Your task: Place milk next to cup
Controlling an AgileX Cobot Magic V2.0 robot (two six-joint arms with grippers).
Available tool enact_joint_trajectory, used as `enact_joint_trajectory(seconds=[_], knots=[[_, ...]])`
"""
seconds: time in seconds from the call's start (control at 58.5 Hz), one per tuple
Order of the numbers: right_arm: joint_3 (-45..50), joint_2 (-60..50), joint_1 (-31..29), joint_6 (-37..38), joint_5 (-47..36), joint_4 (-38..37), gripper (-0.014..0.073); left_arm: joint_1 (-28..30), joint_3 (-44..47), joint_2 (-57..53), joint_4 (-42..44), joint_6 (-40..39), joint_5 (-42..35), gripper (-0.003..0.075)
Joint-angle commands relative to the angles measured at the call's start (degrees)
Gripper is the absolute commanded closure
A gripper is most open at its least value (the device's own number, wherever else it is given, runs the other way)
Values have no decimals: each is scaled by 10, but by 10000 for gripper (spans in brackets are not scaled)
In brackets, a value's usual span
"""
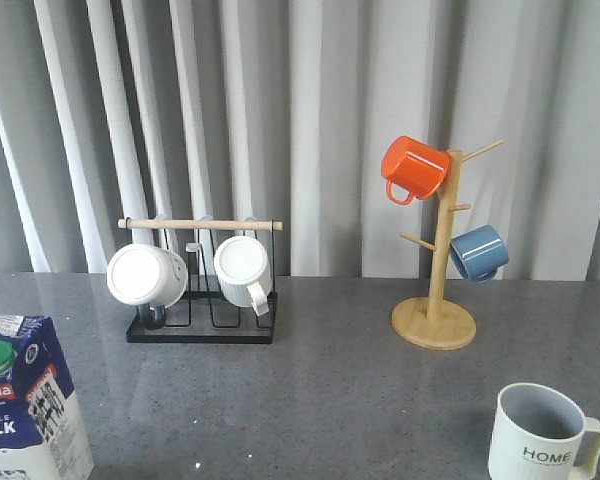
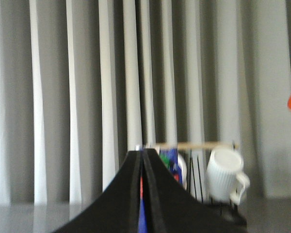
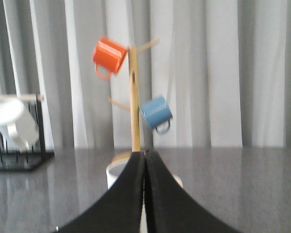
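Observation:
The milk point(image 1: 25, 400), a blue-and-white carton with a green cap, stands at the table's front left corner, partly cut off by the picture edge. The cup point(image 1: 540, 435), cream-white with "HOME" lettering, stands at the front right. Neither gripper shows in the front view. In the left wrist view my left gripper point(image 2: 143, 153) is shut and empty. The milk point(image 2: 170, 160) stands beyond it, mostly hidden by the fingers. In the right wrist view my right gripper point(image 3: 145, 154) is shut and empty. The cup point(image 3: 117, 174) stands just beyond it, partly hidden.
A black wire rack point(image 1: 202, 330) with a wooden bar holds two white ribbed mugs point(image 1: 147, 274) at the back left. A wooden mug tree point(image 1: 435, 322) at the back right carries an orange mug point(image 1: 413, 168) and a blue mug point(image 1: 478, 252). Grey curtains hang behind.

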Motion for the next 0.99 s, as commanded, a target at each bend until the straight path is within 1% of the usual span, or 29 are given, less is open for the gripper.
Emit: enact_joint_trajectory(seconds=[0.0,0.017,0.068,0.103,0.137,0.188,0.222,0.325,0.376,0.445,0.53,0.633,0.736,0.838,0.975], knots=[[-10,5,-3,30,-100,14,603,1,-34,3,-4,-9,-77,727],[-16,9,-3,31,-98,19,603,1,-44,6,-4,-9,-63,727],[-44,32,-3,22,-83,33,603,1,-71,27,-4,-7,8,727],[-67,57,-3,-4,-72,40,603,1,-97,51,-4,-1,63,727],[-97,83,-3,-31,-60,41,603,1,-118,78,-4,8,98,727],[-135,133,-3,-71,-38,42,603,1,-146,129,-4,15,130,727],[-165,168,-3,-94,-23,42,603,1,-164,163,-4,15,138,727],[-218,266,-3,-100,8,44,603,-9,-194,245,-4,7,138,727],[-226,299,-3,-100,1,44,603,-17,-202,269,-4,7,132,727],[-228,327,-3,-101,-22,39,603,-23,-202,290,-4,8,105,727],[-228,339,-3,-90,-21,43,603,-30,-202,298,-4,6,91,727],[-228,339,-3,-60,5,42,603,-41,-202,298,-4,-9,93,727],[-228,339,-3,-61,39,39,603,-45,-202,298,-4,-8,116,727],[-228,339,-3,-63,55,37,601,-45,-202,298,-4,-8,143,727],[-228,339,-3,-69,57,37,587,-55,-202,298,-4,-8,138,720]])
